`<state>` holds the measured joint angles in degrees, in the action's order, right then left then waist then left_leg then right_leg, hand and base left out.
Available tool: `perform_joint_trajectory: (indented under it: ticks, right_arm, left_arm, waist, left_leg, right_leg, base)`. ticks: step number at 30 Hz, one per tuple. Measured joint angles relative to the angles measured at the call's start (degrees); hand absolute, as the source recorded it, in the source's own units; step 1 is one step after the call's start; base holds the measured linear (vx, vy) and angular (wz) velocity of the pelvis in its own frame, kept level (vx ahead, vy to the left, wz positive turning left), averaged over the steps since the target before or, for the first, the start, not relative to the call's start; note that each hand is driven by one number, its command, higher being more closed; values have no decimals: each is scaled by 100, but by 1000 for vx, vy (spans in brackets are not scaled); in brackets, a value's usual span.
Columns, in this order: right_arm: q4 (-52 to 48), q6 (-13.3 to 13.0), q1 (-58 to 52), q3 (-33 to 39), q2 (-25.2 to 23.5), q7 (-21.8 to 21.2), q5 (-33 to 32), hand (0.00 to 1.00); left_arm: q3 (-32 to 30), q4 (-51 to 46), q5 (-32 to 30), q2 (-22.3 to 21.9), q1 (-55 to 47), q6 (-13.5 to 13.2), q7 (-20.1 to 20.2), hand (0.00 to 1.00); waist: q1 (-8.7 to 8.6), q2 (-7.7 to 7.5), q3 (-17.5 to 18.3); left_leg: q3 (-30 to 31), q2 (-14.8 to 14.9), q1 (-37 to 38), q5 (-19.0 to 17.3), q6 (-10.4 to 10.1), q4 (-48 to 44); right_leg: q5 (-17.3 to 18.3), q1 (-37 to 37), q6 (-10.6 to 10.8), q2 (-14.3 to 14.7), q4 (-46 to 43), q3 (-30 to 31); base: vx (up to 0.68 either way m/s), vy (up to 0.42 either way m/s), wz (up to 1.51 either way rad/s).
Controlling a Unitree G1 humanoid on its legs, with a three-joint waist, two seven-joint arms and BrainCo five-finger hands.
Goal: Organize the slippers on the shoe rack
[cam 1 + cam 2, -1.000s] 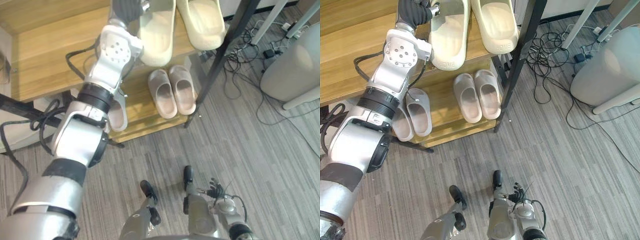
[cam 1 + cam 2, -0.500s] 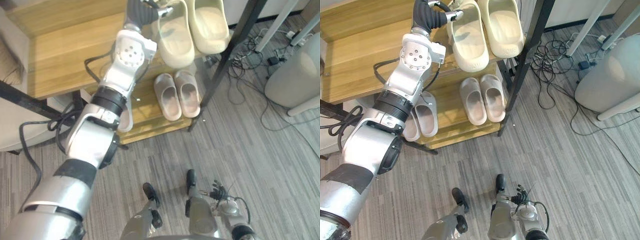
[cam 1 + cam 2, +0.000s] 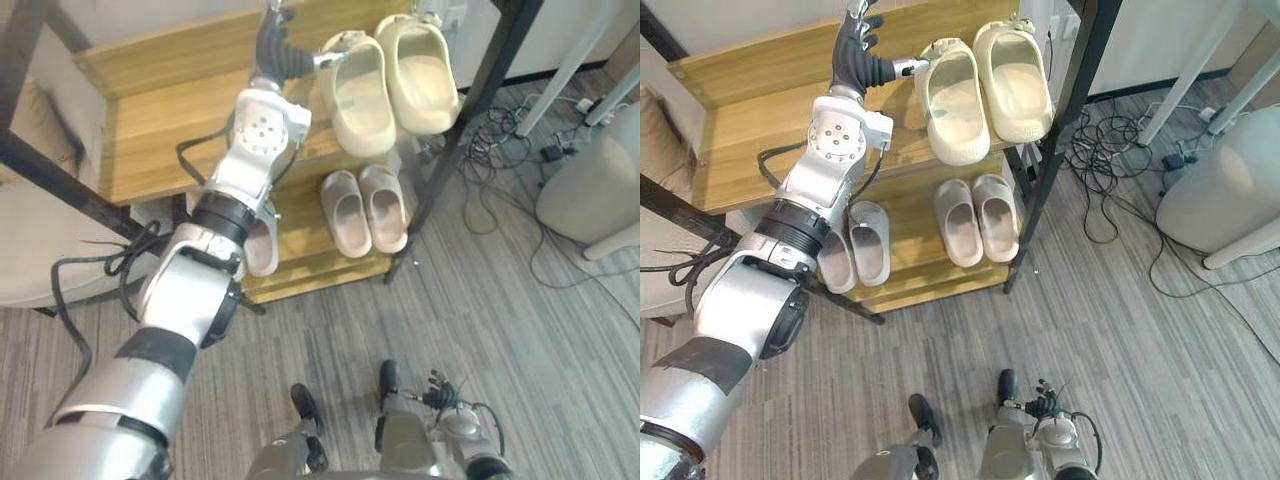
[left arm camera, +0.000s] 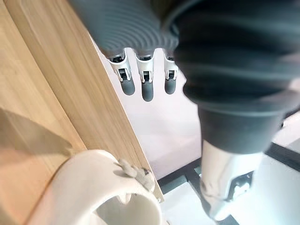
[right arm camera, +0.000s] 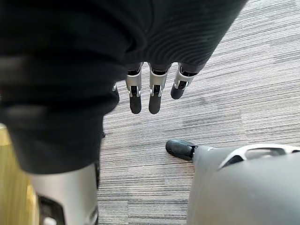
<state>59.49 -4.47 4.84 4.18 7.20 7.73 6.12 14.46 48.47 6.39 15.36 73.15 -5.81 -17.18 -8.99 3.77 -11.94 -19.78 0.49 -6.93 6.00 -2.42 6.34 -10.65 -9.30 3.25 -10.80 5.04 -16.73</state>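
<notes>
- The left hand (image 3: pixel 858 52) is raised to the upper shelf of the shoe rack (image 3: pixel 760 130). It is open and holds nothing.
- In the left wrist view its fingers (image 4: pixel 147 89) hang straight in a row and the thumb (image 4: pixel 220 187) stands well away from them.
- The near cream slipper (image 3: pixel 956 100) lies on the upper shelf just beside this hand, on its thumb side. Its toe end is the part closest to the hand.
- In the eye views the thumb reaches towards that toe end, but whether it touches I cannot tell. The wrist view shows a gap between the thumb and the slipper's toe end.
- The second cream slipper (image 3: pixel 1012 72) sits touching the first on the side away from the hand. It is next to the rack's black post (image 3: pixel 1060 140). Both lie sole down with their toes pointing into the rack.
- Below the hand, on the lower shelf (image 3: pixel 912 235), a beige pair (image 3: pixel 978 218) lies side by side under the cream ones.
- A grey pair (image 3: pixel 868 242) lies under the left forearm, partly hidden by it.
- The right hand (image 5: pixel 153 96) hangs low over the grey floor (image 3: pixel 1140 350), well apart from the rack. Its fingers are straight and empty.
</notes>
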Motion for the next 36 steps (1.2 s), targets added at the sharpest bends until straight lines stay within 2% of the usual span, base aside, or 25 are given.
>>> perform_joint_trajectory:
  ticks: [8, 13, 25, 31, 33, 36]
  right_arm:
    - [-2, -1, -49, -33, 9, -10, 0, 0]
    - [-1, 1, -133, -43, 17, -10, 0, 0]
    - [-3, 40, -138, -111, 22, 1, 0, 0]
    - [1, 59, -145, -111, 21, 3, 1, 0]
    - [1, 65, -145, -110, 19, 9, 2, 0]
    - [0, 65, -145, -107, 18, 14, 1, 0]
  left_arm:
    - [-117, -241, 113, 1, -106, -21, -7, 0]
    - [-129, -478, 274, 0, -379, -112, -46, 0]
    - [-382, -945, 509, -85, -937, -146, -160, 0]
    - [-380, -1151, 539, -500, -1470, -156, -156, 0]
    - [-358, -1399, 739, -794, -1780, -161, -158, 0]
    - [-216, -1530, 831, -1001, -1992, -164, -164, 0]
  waist:
    - [19, 6, 49]
    - [19, 76, 247]
    - [57, 89, 266]
    - [95, 89, 266]
    - [99, 89, 266]
    - [98, 89, 266]
  left_leg:
    - [17, 3, 98, -1, -1, 0]
    - [148, 6, 87, -5, -3, 1]
    - [208, 10, 99, -5, -3, 1]
    - [282, 2, 90, -5, -3, 1]
    - [287, 3, 87, -6, -4, 1]
    - [287, 5, 89, -6, -5, 1]
  right_leg:
    - [15, 116, 6, -3, 0, -40]
    - [51, 153, 2, 0, 0, -128]
    - [55, 208, -2, -1, 1, -191]
    - [78, 240, 11, -9, 1, -266]
    - [90, 241, 20, -8, 1, -270]
    - [98, 241, 27, -8, 1, -270]
  base:
    - [6, 69, 3]
    - [19, 57, 8]
    - [7, 58, 3]
    - [17, 58, 6]
    - [23, 55, 1]
    - [23, 56, -1]
